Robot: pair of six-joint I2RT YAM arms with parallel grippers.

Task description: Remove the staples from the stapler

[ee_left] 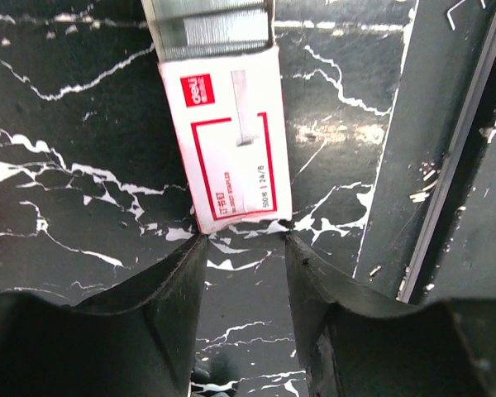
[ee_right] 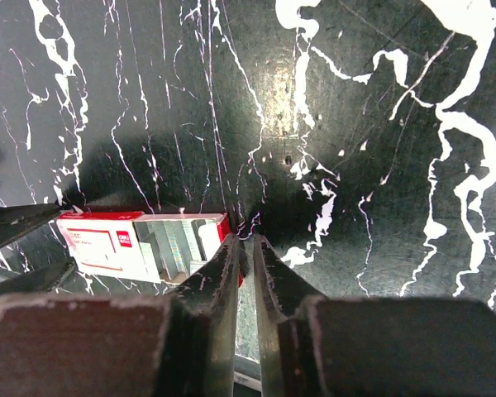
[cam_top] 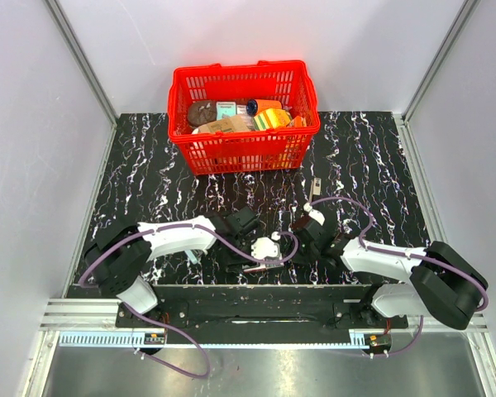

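A small pale-blue thing (cam_top: pixel 193 257) peeks out under my left arm in the top view; it may be the stapler, and it is out of both wrist views. A white-and-red staple box (ee_left: pixel 231 141) lies between the grippers with its tray pulled out and staple strips (ee_left: pixel 223 29) showing. My left gripper (ee_left: pixel 245 238) is open, its tips at the box's near corners. My right gripper (ee_right: pixel 246 240) is shut, just beside the red end of the box tray (ee_right: pixel 226 225). In the top view the box (cam_top: pixel 267 246) sits between the left gripper (cam_top: pixel 246 227) and the right gripper (cam_top: pixel 302 237).
A red basket (cam_top: pixel 302 141) full of items stands at the back. A small pale strip (cam_top: pixel 316 188) lies on the mat beyond the right gripper. The metal rail (ee_left: pixel 459 157) at the near edge has loose staples on it.
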